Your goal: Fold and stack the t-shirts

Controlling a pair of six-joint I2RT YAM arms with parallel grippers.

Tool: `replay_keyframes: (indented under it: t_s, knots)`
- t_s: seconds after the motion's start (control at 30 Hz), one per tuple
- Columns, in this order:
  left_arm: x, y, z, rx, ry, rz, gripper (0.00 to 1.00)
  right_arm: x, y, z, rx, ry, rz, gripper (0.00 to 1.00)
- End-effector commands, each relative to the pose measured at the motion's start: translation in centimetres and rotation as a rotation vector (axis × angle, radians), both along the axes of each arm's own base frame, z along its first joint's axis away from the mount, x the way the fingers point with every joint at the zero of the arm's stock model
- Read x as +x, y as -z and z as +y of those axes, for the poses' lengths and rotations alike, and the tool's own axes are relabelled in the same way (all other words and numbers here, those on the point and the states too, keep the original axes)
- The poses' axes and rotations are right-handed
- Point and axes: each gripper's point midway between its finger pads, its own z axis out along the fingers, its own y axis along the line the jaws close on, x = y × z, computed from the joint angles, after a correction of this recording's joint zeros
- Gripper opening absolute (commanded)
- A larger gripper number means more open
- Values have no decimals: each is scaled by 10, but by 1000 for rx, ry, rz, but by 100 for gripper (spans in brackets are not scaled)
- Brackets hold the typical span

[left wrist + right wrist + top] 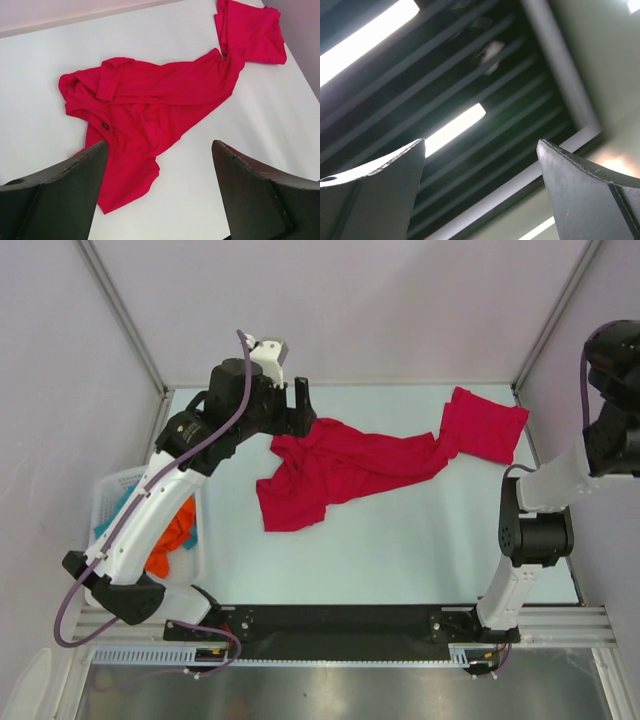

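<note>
A crumpled red t-shirt [335, 468] lies spread across the middle of the pale table [400, 550]. One end of it lies folded at the far right corner. My left gripper [303, 405] hovers open at the back left, just beyond the crumpled shirt's left end. In the left wrist view the crumpled shirt [145, 110] lies ahead of the open left gripper [159, 145], which holds nothing, and its folded end [252, 32] is at top right. My right gripper [480, 142] is open and empty, pointing up at the ceiling lights.
A white basket [112, 490] with orange and teal cloth stands off the table's left edge, under the left arm. The right arm [560, 480] rises at the right edge. Frame posts and walls close the back corners.
</note>
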Motion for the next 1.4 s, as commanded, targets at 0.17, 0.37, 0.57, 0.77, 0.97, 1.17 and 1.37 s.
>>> replay_keyframes:
  t_s: [0.17,0.37,0.57,0.77,0.97,1.17,1.37]
  knots:
    - [-19,-50,17,-61,-17,-96,91,67,25,-15,-86,471,274,100]
    - [-24,-58,23,-65,-29,-109,91,61,26,1,-306,735,300,100]
    - [-25,-59,21,-70,-25,-100,90,43,22,7,-516,1063,339,100]
    - [-28,-62,27,-69,-37,-103,90,41,29,19,-754,1306,351,100]
    - [-28,-63,23,-74,-26,-95,90,53,52,1,-833,1370,515,100]
    - [-30,-63,28,-68,-36,-99,90,85,125,-17,-1099,1298,824,100]
    - [-31,-56,29,-58,-35,-94,90,127,196,14,-1490,965,836,100]
